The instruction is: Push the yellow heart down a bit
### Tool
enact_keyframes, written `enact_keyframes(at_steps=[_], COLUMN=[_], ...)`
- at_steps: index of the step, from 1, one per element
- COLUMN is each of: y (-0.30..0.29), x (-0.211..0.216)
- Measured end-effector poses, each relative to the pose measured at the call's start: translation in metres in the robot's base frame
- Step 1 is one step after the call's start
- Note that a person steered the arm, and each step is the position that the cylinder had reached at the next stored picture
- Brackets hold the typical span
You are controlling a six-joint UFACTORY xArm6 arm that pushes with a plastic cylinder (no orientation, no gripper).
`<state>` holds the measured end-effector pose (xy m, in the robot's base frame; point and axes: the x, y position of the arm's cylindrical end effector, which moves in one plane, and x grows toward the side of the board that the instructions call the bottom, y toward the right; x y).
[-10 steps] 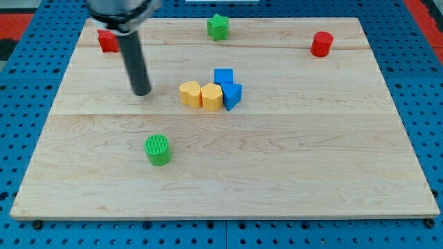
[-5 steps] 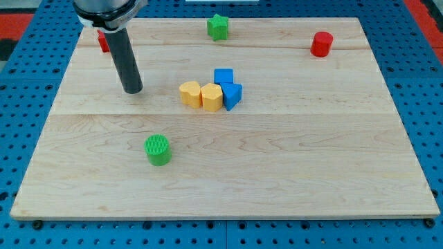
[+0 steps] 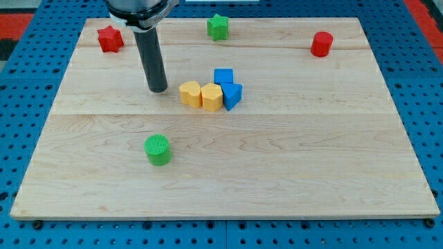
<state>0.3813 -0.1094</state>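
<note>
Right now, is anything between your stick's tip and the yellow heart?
No. In the camera view, only bare wood lies between my tip and the yellow heart, which sits just to the tip's right.

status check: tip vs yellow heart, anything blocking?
My tip on the board, just left of the yellow heart, not touching. Heart abuts the yellow block on its right. Nothing directly below the heart.

Rod upright — my tip (image 3: 158,90) on table top.
</note>
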Motion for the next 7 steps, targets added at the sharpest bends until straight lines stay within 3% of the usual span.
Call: enact_keyframes(at_steps=[4, 5, 7], y=[0.037, 0.043, 0.096], x=[0.006, 0.027, 0.034])
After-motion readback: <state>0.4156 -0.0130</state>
